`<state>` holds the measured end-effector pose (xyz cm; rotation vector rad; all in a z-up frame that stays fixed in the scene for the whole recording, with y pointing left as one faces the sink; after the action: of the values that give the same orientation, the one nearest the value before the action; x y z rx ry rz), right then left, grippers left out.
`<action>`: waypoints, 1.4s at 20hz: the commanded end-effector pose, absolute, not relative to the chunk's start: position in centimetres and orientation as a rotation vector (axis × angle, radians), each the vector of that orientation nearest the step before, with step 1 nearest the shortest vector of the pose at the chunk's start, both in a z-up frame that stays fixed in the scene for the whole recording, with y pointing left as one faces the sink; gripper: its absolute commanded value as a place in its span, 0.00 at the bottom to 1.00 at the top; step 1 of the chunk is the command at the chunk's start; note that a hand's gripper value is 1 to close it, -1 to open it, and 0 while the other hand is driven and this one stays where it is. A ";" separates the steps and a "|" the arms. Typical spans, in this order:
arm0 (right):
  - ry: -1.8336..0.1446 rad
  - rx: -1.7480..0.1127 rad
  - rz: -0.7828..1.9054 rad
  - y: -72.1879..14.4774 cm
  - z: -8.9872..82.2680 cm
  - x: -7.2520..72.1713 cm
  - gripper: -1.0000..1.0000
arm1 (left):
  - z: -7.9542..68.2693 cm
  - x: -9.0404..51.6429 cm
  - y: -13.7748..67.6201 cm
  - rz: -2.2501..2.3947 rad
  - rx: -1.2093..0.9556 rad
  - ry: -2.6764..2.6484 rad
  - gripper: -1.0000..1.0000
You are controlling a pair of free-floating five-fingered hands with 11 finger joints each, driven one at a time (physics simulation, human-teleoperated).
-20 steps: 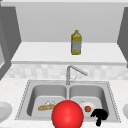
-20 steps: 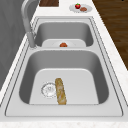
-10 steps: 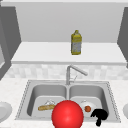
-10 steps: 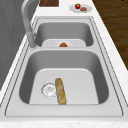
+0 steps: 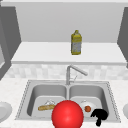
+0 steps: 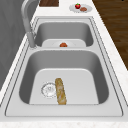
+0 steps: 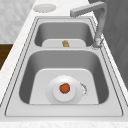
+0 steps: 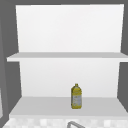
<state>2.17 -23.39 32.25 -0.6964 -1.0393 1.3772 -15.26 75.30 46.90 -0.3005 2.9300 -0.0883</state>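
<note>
The right hand (image 5: 99, 116), fingers curled, holding nothing, hovers well away from the small orange-red fruit (image 5: 87, 108) on the round white plate (image 5: 81, 104); it looks light, smooth and likely to roll, best pinched at its sides.

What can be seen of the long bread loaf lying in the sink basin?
The bread loaf is a slim, baguette-like stick with a golden-brown, mottled crust, whole as far as can be seen. It lies flat on the floor of the left basin of the steel sink, right beside the round drain, its edge looking to touch or overlap the drain's rim. In the front view it shows at the basin's front, partly behind a red ball. No hand touches it.
</note>
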 end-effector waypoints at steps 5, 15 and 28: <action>-1.039 -0.696 1.377 -23.4 32.3 2.2 0.50 | 42.1 -12.8 72.9 0.018 -0.291 2.933 0.00; -1.039 -0.696 1.377 -23.4 32.3 2.2 0.50 | 36.1 -10.4 67.8 0.065 -0.286 2.938 0.00; -1.039 -0.696 1.377 -23.4 32.3 2.2 0.50 | 27.5 -9.4 64.1 0.064 -0.280 2.928 0.00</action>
<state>2.17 -23.39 32.25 -0.6964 -1.0393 1.3772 -9.45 64.67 29.69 -0.2881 2.9334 -0.0198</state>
